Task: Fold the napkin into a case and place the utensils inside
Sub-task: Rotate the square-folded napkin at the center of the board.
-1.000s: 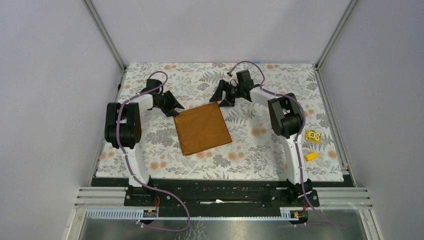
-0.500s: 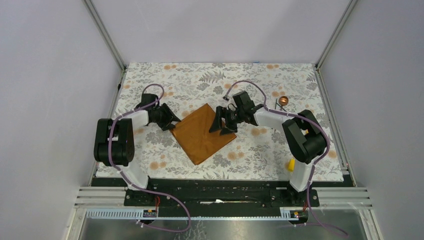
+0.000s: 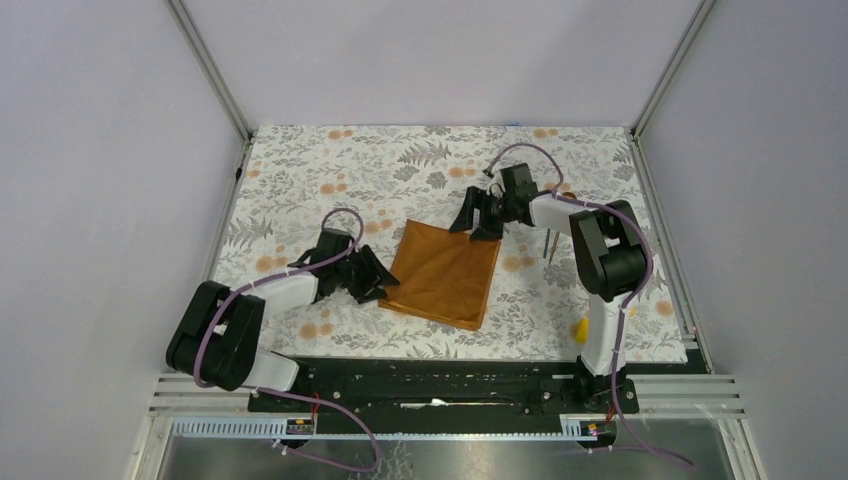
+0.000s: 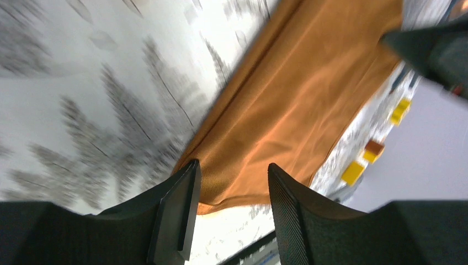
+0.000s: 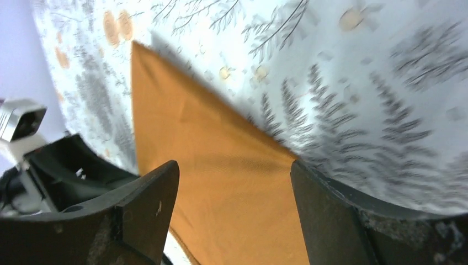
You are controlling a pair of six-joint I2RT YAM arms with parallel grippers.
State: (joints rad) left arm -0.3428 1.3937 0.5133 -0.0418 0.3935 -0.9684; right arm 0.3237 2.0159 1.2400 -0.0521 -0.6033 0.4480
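Floral surface [image 3: 300,170] holds shiny orange-brown square napkin [image 3: 445,275], already folded in layers; left tool [image 4: 232,185] at eight o'clock, right tool [image 5: 234,171] at one, both agape, empty.

Soft, even light from above keeps the top view bright and sharp, with only faint shadows on the bench [image 3: 300,170], whereas both wrist views are close and motion-blurred, the left one worse, its floral print streaked, and the napkin [image 4: 309,99] shows a mild satin sheen.
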